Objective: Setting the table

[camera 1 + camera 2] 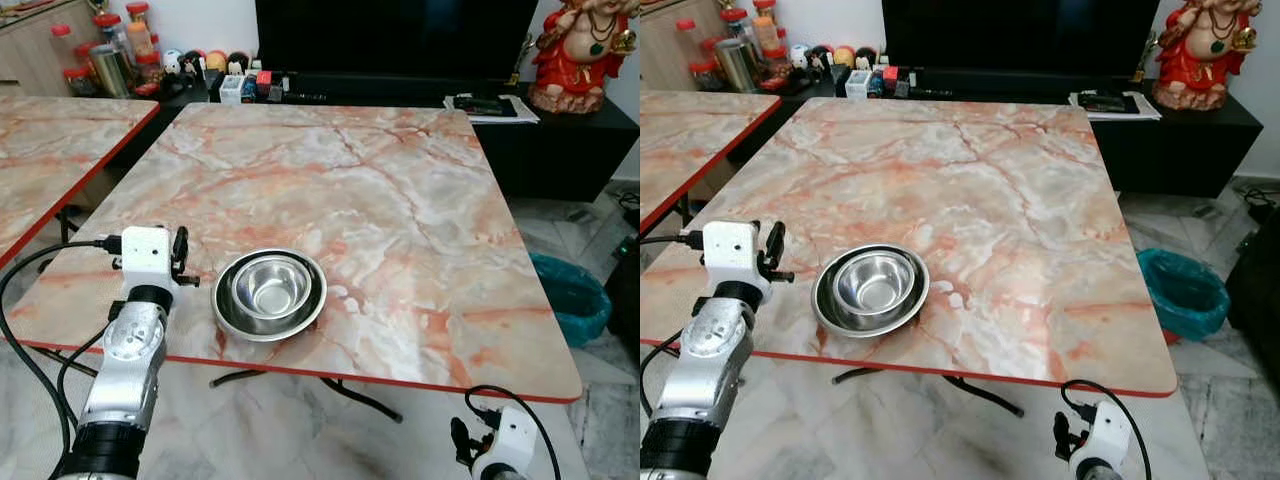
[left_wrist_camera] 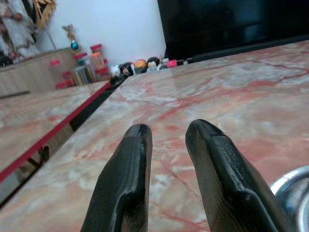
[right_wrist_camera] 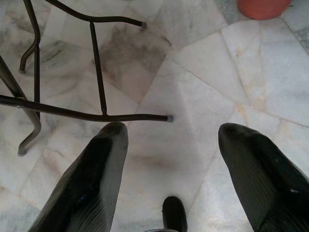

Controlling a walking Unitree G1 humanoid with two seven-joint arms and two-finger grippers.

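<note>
Table (image 1: 1040, 200), marble-patterned with a red edge, carried a steel bowl (image 1: 874, 281) nested inside a wider steel plate (image 1: 825, 300) near its front edge. Left arm reached over the front-left corner, its left tool (image 1: 773, 255) just beside the plate, not touching it; its fingers stood open. Right arm hung low below the table edge; right tool (image 1: 1061, 436) over the tiled floor (image 1: 890, 420). A second table (image 1: 690, 140) stood to the left. Teal bin (image 1: 1180, 292) on the floor at right. Red statue (image 1: 1202, 50) and jars (image 1: 735, 45) lined the dark cabinet (image 1: 1180, 140) behind.
</note>
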